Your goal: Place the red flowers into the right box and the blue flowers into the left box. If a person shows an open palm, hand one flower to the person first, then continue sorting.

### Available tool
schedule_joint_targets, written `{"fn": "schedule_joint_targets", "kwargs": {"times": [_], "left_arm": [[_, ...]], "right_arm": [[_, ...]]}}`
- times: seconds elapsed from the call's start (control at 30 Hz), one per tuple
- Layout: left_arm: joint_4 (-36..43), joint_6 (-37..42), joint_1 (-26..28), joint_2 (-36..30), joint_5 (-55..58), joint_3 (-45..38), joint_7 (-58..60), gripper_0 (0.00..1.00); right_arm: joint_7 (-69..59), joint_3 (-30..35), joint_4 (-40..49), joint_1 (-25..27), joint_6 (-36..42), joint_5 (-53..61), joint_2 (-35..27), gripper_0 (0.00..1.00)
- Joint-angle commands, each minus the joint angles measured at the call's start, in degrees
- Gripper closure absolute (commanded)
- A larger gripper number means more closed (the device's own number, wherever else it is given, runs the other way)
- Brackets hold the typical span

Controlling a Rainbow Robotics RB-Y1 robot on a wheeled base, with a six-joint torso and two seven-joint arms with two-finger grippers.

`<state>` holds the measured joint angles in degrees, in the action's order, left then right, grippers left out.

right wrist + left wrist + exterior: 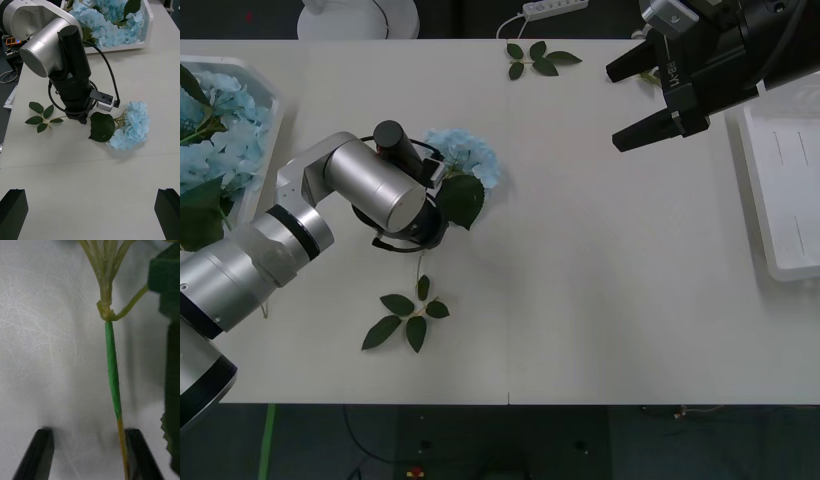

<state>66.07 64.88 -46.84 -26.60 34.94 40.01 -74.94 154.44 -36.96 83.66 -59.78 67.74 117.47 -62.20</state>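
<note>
Left gripper point(88, 453), black two-finger type, is down over a single pale-blue artificial hydrangea stem point(463, 160) lying on the white table point(600, 270), centre-left of the front frame. Fingers are spread, one on each side of the thin green-wrapped stalk point(112, 371); stalk sits close against one finger, off-centre in the gap. No pinch yet.

Shallow white plastic left box point(272, 120), upper left, already holds several blue heads. Matching right box point(780, 200), right edge, looks bare. Right gripper point(627, 103) hangs spread, upper right, idle.

Loose green leaf sprig point(407, 318) lies lower centre-left, apart from the stem.

Risks, judged: off-centre stalk may roll or slip out on closing; thin stalk may pivot under the heavy head when lifted; large dark leaf point(461, 200) could snag.
</note>
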Motion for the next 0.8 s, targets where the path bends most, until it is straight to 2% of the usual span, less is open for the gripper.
{"fn": "schedule_joint_targets", "kwargs": {"times": [0.03,0.27,0.47,0.67,0.8], "left_arm": [[-1.3,0.9,-0.3,1.3,-2.8,0.7,-2.0,1.0],[0.6,1.6,-0.1,0.1,-6.2,-0.5,-0.9,1.0],[8.9,8.6,-0.1,-5.0,-6.6,-6.6,0.1,1.0],[20.2,21.4,0.6,-12.9,-5.9,-17.1,0.5,1.0],[26.5,33.5,2.3,-18.1,-5.8,-27.7,-0.2,1.0]], "right_arm": [[0.6,0.1,1.2,-3.0,-0.4,0.0,-1.7,0.0],[0.6,0.1,1.2,-3.0,-0.4,0.0,-1.7,0.0],[0.6,0.1,1.2,-3.0,-0.4,0.0,-1.7,0.0],[0.6,0.1,1.2,-3.0,-0.4,0.0,-1.7,0.0],[0.6,0.1,1.2,-3.0,-0.4,0.0,-1.7,0.0]]}}
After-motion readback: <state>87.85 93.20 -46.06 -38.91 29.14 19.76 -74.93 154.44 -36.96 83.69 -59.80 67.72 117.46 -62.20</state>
